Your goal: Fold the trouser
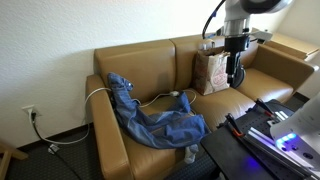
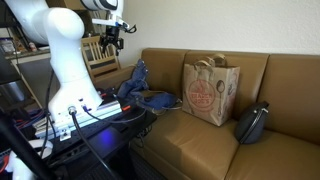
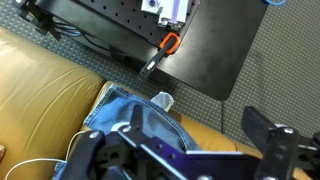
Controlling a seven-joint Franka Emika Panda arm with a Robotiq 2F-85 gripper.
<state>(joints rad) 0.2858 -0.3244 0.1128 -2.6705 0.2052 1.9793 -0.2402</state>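
The blue denim trouser [image 1: 150,118] lies crumpled on one end seat of the tan couch [image 1: 150,62], with part of it hanging over the front edge. It also shows in an exterior view [image 2: 146,96] and in the wrist view [image 3: 128,118]. My gripper [image 1: 236,76] hangs high in the air, well above the couch and apart from the trouser; it also shows in an exterior view [image 2: 110,40]. In the wrist view my gripper [image 3: 175,150] is open and empty, its fingers wide apart, looking down on the trouser's edge and the couch seat.
A brown paper bag [image 1: 212,72] stands on the middle seat, also visible in an exterior view [image 2: 208,90]. A black bag [image 2: 252,122] lies beside it. A white cable [image 1: 160,97] runs across the seat. The black robot stand [image 1: 250,140] is in front of the couch.
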